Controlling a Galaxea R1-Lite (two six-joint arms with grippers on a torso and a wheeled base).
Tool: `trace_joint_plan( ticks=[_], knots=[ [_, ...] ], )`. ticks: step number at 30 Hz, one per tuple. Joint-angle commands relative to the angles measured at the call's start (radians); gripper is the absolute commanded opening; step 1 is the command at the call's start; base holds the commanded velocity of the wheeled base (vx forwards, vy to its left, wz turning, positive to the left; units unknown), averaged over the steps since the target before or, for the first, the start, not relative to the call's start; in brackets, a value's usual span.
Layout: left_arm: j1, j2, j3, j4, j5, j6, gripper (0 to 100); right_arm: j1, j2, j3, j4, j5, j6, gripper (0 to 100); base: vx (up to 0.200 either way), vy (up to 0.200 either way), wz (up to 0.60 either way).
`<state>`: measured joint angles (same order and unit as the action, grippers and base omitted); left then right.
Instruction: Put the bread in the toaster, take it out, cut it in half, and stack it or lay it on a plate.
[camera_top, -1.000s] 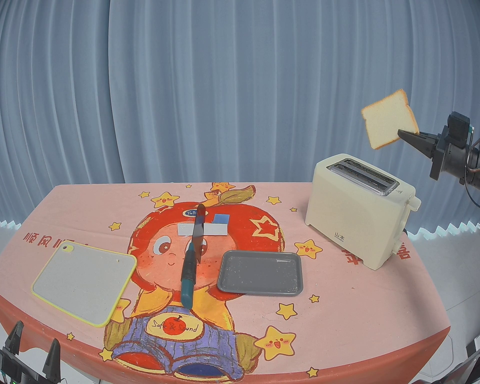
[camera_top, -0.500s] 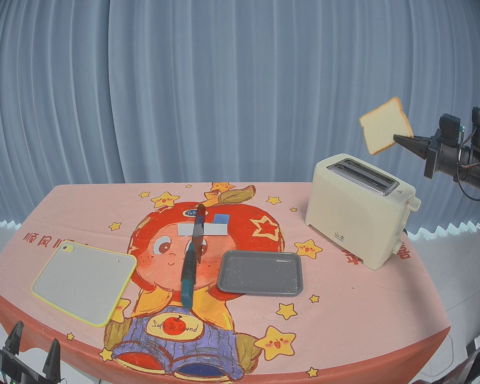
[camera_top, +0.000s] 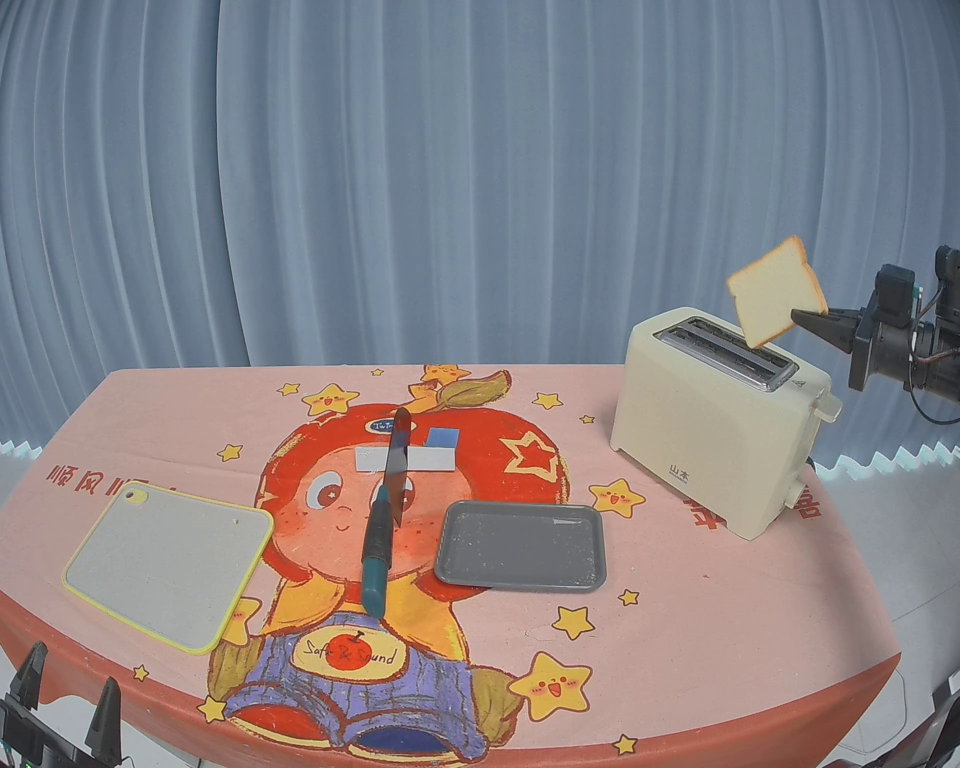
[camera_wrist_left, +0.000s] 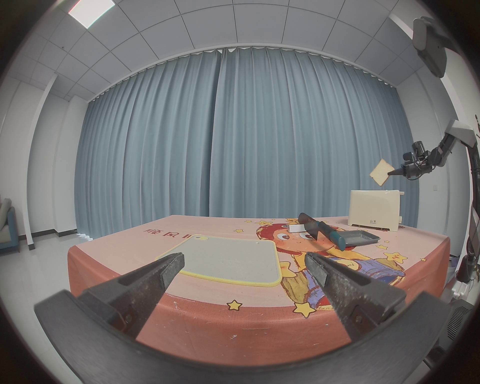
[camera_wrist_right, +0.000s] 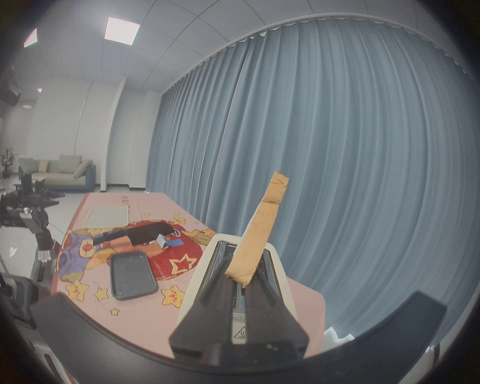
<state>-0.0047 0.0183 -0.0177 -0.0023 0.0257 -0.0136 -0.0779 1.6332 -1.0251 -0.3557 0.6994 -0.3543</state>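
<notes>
Bread slice tilted in the air just above the toaster slots, one corner pinched between the closed fingers of the right gripper. Grey plate, knife and cutting board lie on the table. Left gripper spread wide, holding nothing.

Print on tablecloth (toaster too)

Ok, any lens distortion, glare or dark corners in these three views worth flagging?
Head view: the curtain folds bow outward at the sides; light is even, with only faint shadows on the table. Left wrist view: strong fisheye rounding, black corners, one bright ceiling panel. Right wrist view: same rounding and black corners; the bread is evenly lit, no glare on it.
</notes>
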Motion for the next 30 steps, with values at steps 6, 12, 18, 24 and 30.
trace_joint_plan(
  ticks=[6,12,18,24,30],
  knots=[
    [0.000,0.002,0.018,-0.001,0.000,0.000,100,-0.002,0.005,0.039,0.000,0.000,-0.051,0,0.000,0.000,0.00],
    [0.000,0.002,0.018,-0.001,0.000,0.000,100,-0.002,0.010,0.040,0.000,0.000,-0.057,0,0.000,0.000,0.00],
    [0.000,0.002,0.018,-0.001,0.000,0.000,100,-0.002,0.022,0.040,-0.002,-0.001,-0.066,0,0.000,0.000,0.00],
    [0.000,0.002,0.018,-0.001,0.000,0.000,100,-0.006,0.030,0.043,-0.003,-0.001,-0.078,0,0.000,0.000,0.00],
    [0.000,0.002,0.018,-0.001,0.000,0.000,100,0.001,0.030,0.045,-0.003,-0.003,-0.080,0,0.000,0.000,0.00]
  ],
)
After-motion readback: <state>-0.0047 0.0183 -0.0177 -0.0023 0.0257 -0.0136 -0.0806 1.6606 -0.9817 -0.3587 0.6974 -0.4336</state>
